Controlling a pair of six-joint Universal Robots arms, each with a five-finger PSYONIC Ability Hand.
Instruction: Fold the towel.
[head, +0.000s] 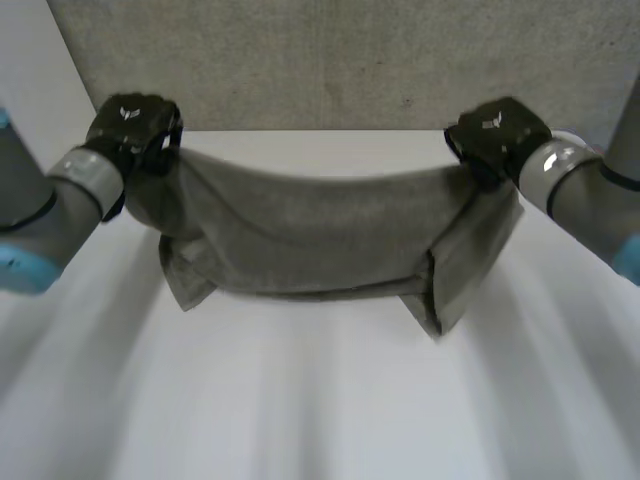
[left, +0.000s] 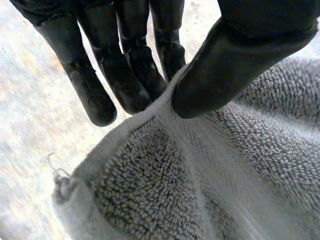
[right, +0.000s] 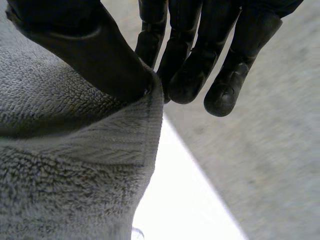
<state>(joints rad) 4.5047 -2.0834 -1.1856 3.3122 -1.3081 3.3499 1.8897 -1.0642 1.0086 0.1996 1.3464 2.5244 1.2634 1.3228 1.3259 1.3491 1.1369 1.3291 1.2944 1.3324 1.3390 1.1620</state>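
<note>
A grey terry towel (head: 320, 235) hangs stretched between my two hands above the white table, its middle sagging and its lower folds resting on the tabletop. My left hand (head: 135, 130) pinches the towel's far left corner; in the left wrist view the thumb (left: 235, 60) presses the towel (left: 200, 170) hem against the fingers (left: 132, 75). My right hand (head: 497, 135) pinches the far right corner; in the right wrist view its thumb (right: 95, 50) clamps the towel (right: 75, 165) edge against the fingers (right: 200, 60).
The white table (head: 320, 400) stretches wide in front of the towel. A grey speckled wall panel (head: 340, 60) stands behind the table's far edge, close to both hands.
</note>
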